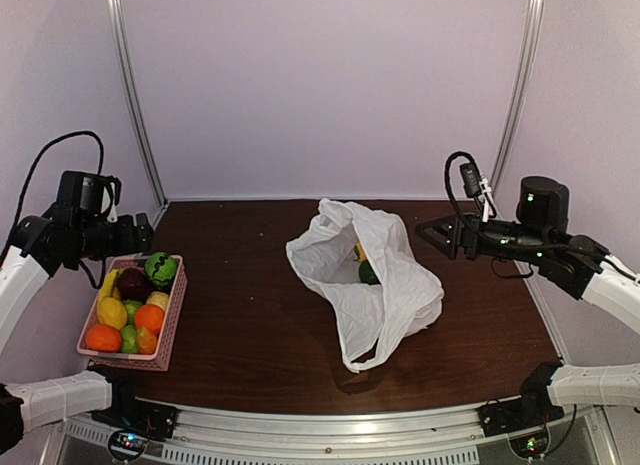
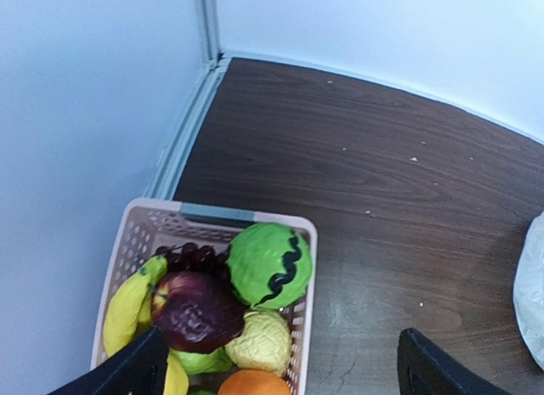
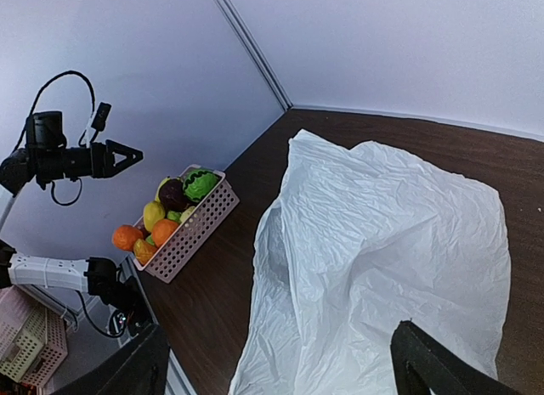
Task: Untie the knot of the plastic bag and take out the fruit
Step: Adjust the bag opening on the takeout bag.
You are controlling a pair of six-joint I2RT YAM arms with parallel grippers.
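No knot is being seen: the plastic bag [image 1: 385,290] is lying mid-worktop with its mouth gaping towards the near left, so the untying is being judged done and the emptying is in hand. A green fruit [image 1: 368,273] and a yellow fruit [image 1: 359,252] are being shown inside the mouth. The right hand [image 1: 428,234] is being held wide and empty just right of the bag. The left hand [image 1: 143,235] is being held wide and empty above the far end of the pink basket [image 1: 172,320] of fruit at the left. A reach into the mouth is being called for next, and loose plastic folding over the fruit is being judged the likely hindrance.
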